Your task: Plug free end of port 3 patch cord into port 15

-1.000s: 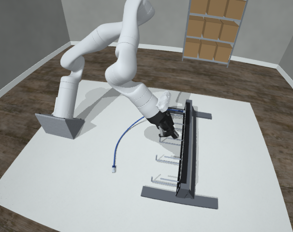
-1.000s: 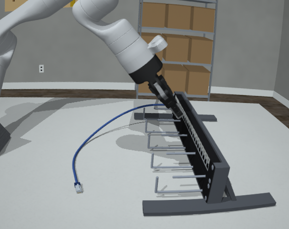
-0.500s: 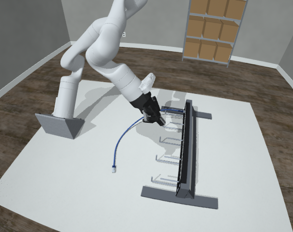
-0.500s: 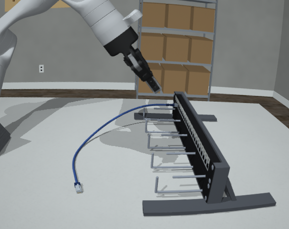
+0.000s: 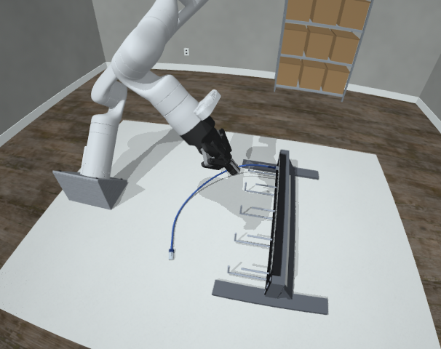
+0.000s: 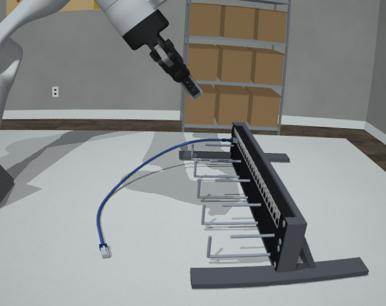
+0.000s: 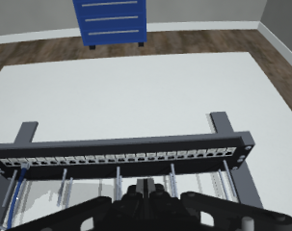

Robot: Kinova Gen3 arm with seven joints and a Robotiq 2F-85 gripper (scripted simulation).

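Only one end is plugged in so far: the patch cord's free plug [image 6: 104, 251] lies mid-tabletop toward the arm-side edge, unheld, while the tool [image 6: 193, 92], pressed together on nothing, hovers above the patch panel rack [image 6: 295, 221].

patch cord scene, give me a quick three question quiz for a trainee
1. True or false: the gripper is shut on the cord's free plug.
2. Where does the free plug lie? A) on the table B) in a port C) on the floor
3. Fill in: the blue patch cord runs from the rack near its ____ end, as the exterior view shows it.

Key: 1 false, the gripper is shut on nothing, above the table. 2 A. 3 far.
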